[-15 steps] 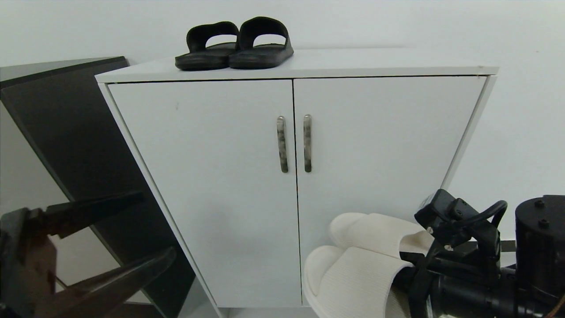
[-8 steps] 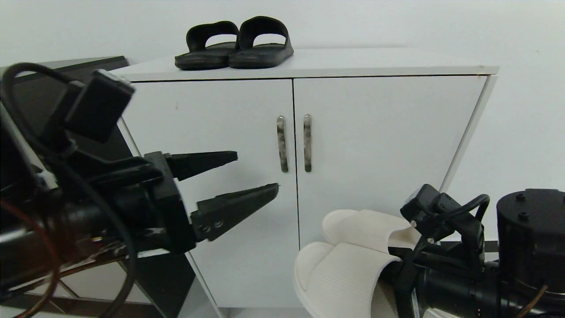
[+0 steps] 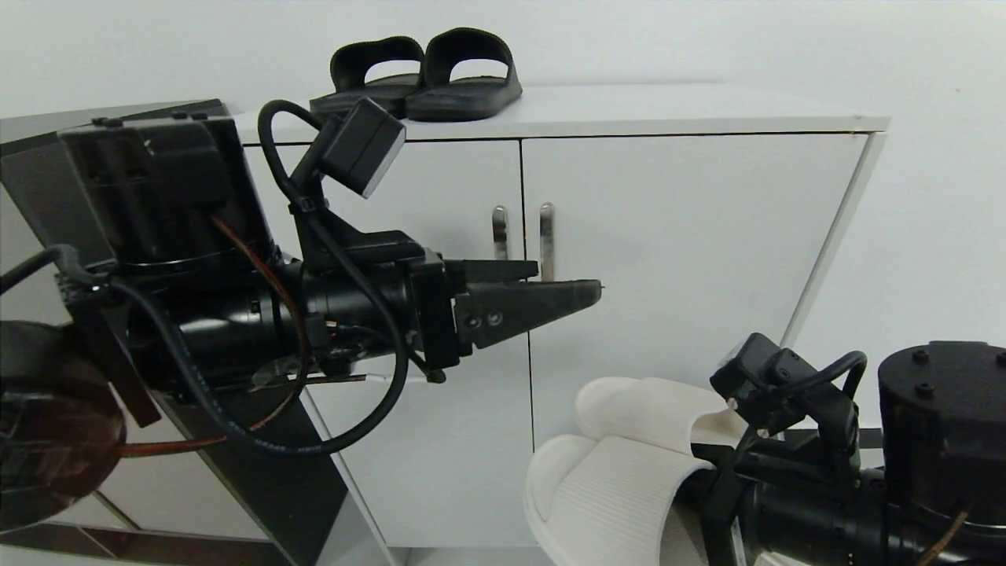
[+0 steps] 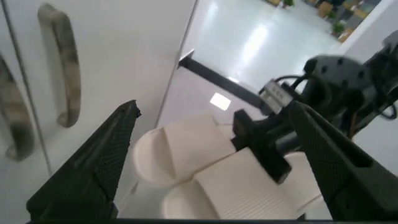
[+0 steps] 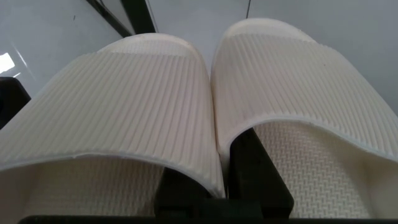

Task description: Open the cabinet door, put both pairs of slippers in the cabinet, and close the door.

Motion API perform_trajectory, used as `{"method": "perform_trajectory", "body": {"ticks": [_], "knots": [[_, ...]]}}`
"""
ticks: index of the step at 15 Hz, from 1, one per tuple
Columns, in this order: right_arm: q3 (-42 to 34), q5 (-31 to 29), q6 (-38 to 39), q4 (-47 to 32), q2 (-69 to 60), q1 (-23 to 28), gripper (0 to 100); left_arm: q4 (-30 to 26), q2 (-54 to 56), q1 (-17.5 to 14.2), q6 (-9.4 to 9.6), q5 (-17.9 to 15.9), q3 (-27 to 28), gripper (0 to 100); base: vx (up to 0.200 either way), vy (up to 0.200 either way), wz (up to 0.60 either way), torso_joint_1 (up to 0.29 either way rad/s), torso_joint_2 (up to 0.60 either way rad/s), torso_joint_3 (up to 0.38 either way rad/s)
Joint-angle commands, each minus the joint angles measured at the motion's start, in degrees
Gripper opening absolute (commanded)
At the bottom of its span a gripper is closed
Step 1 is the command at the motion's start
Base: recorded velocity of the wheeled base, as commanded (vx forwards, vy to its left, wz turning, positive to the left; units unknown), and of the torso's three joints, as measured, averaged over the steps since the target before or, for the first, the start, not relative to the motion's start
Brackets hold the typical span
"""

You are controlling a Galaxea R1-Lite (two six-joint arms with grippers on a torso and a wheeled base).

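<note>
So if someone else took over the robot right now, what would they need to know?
Left gripper: open, by the door handles, gripping neither.
Right gripper: shut on the white slippers, low before the cabinet.
Black slippers: on the cabinet top. Both doors shut.
Done: white pair picked up. Left: open a door, stow both pairs, close it.

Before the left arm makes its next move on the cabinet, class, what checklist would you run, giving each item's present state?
1. Left gripper open: ok.
2. Door handle between its fingers: not ok, the handle lies beside them.
3. Cabinet doors open: not ok, both shut.
4. White slippers held by right gripper: ok.
5. Black slippers resting on cabinet top: ok.
</note>
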State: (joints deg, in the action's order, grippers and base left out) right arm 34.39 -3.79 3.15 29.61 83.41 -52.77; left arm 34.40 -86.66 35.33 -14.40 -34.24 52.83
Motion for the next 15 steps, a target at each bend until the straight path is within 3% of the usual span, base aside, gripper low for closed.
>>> {"method": "perform_trajectory", "body": {"ticks": [1,3,5,6,15], "knots": [[0.0,0.0,0.0,0.0,-0.2,0.0,0,0.0,-2.2,-0.4,-0.37,0.1,2.1,100,0.000,0.000,0.00,0.000,0.00,0.000],[0.0,0.0,0.0,0.0,-0.4,0.0,0,0.0,-3.4,-0.4,-0.10,3.0,3.0,100,0.000,0.000,0.00,0.000,0.00,0.000],[0.0,0.0,0.0,0.0,-0.4,0.0,0,0.1,-4.8,-1.1,1.48,6.0,3.8,100,0.000,0.000,0.00,0.000,0.00,0.000],[0.0,-0.1,0.0,0.0,-0.4,0.0,0,0.0,-5.4,-1.4,2.44,6.2,3.8,100,0.000,0.000,0.00,0.000,0.00,0.000],[-0.2,-0.1,0.0,-0.1,-1.1,0.0,0,1.1,-11.9,-2.5,2.53,8.3,8.3,100,0.000,0.000,0.00,0.000,0.00,0.000]]}}
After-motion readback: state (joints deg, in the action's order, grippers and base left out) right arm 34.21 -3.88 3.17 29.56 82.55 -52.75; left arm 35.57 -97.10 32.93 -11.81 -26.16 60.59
